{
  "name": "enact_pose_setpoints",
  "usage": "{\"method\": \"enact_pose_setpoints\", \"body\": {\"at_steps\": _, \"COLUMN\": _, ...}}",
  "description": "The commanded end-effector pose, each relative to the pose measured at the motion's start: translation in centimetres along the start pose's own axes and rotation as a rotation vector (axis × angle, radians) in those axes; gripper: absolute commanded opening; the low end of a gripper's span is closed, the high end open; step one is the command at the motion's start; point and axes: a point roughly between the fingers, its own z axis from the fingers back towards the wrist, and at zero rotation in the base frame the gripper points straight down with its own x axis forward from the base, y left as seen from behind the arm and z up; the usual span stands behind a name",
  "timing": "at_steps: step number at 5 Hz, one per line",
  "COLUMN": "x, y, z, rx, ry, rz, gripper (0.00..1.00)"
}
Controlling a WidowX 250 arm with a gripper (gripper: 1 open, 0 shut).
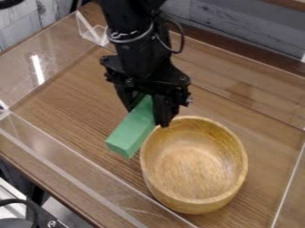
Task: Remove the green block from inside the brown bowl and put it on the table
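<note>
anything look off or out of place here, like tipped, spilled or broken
Nothing stands out as damaged or spilled. The brown bowl sits upright on the table, and the green block is in the gripper, beside the bowl's rim in this view. It hangs slanted, though that looks like part of being carried.

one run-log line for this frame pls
hand: shut on green rectangular block | block: outside round tan wooden bowl, left side in view
</note>
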Motion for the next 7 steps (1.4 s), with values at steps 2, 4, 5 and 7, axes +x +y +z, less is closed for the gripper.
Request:
{"method": "enact_pose_setpoints", "body": {"at_steps": 2, "x": 0.5, "y": 0.38, "z": 0.16, "rx": -0.008, "ry": -0.027, "rz": 0.015, "gripper": 0.0}}
{"method": "enact_pose_setpoints", "body": {"at_steps": 4, "x": 0.65, "y": 0.53, "z": -0.09, "rx": -0.017, "ry": -0.027, "rz": 0.021, "gripper": 0.0}}
{"method": "enact_pose_setpoints", "body": {"at_steps": 5, "x": 0.71, "y": 0.64, "z": -0.19, "rx": -0.022, "ry": -0.027, "rz": 0.023, "gripper": 0.0}}
{"method": "enact_pose_setpoints", "body": {"at_steps": 7, "x": 0.83, "y": 0.86, "z": -0.39, "rx": -0.029, "ry": -0.028, "rz": 0.028, "gripper": 0.0}}
